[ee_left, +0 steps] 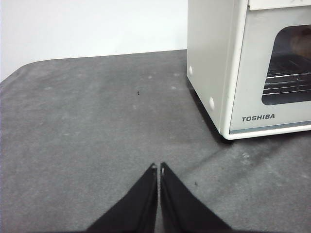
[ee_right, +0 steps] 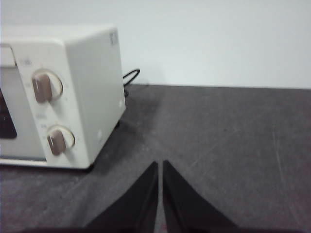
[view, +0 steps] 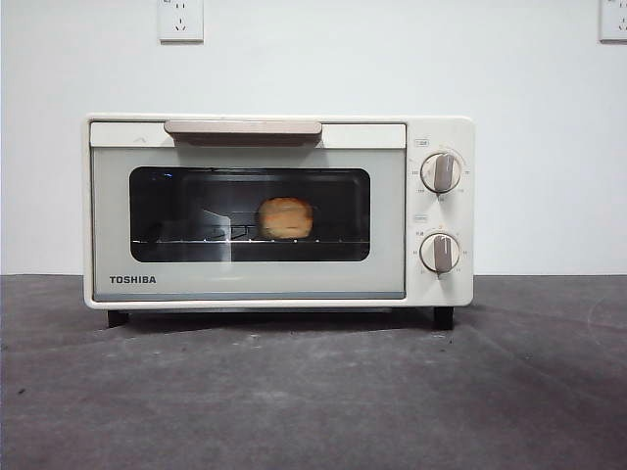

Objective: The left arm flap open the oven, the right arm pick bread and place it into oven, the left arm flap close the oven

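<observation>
Even, soft light; glare streaks the oven (view: 279,211) window, shadow pools beneath it, wrist views slightly blurred

Ahead of me a plain white wall (view: 313,69) rises straight from the back edge of my table. Two white wall sockets sit high on it, one (view: 181,20) toward the left of the front view, the other (view: 613,20) cut by the right edge. The table (view: 313,401) wears a dark grey cloth, faintly mottled and scuffed, with pale flecks and a few thin light scratches. Its far corner on my left side looks rounded (ee_left: 19,73). The light is even and soft, casting only weak shadows.
</observation>
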